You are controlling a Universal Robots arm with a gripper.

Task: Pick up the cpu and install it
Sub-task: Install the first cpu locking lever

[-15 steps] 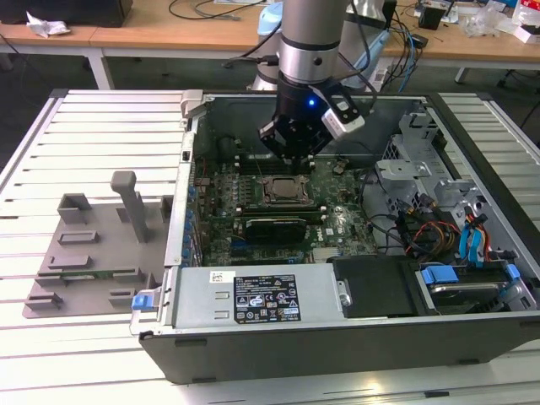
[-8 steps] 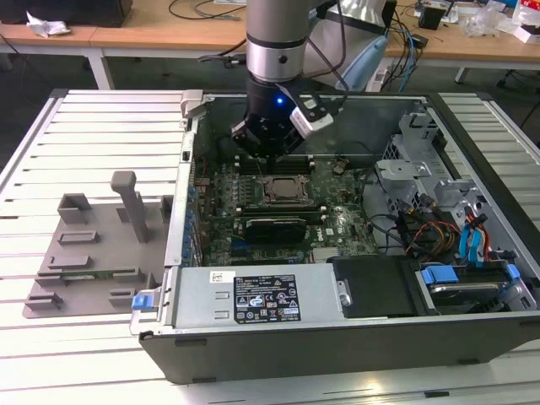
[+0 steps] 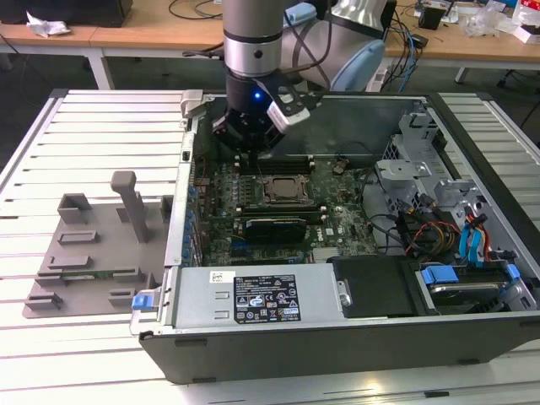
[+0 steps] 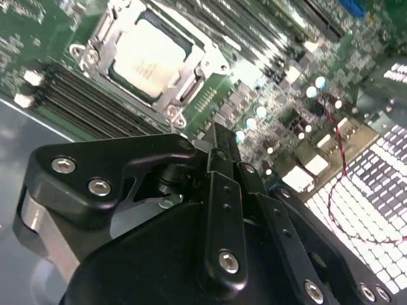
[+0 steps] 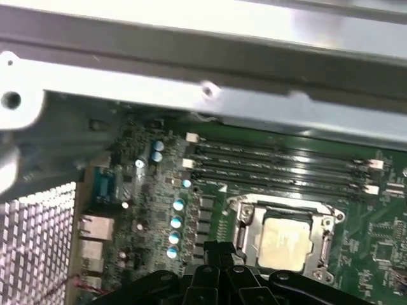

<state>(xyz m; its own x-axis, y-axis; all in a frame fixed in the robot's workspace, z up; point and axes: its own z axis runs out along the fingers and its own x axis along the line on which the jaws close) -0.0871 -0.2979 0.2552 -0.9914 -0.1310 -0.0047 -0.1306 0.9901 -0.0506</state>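
Chip sits in its socket, arm hovering just beyond it

In the exterior view, left to right: grey holder (image 3: 93, 253) on the slatted table (image 3: 51, 169), then the open computer case (image 3: 472, 337), where the gripper (image 3: 253, 143) hangs over the motherboard's (image 3: 337, 224) far-left part; whether it's clenched, I cannot tell. The cpu (image 4: 147, 58) lies inside the socket frame (image 4: 191, 82). Risk: dropping lower could knock the nearby memory slots (image 5: 280, 166).
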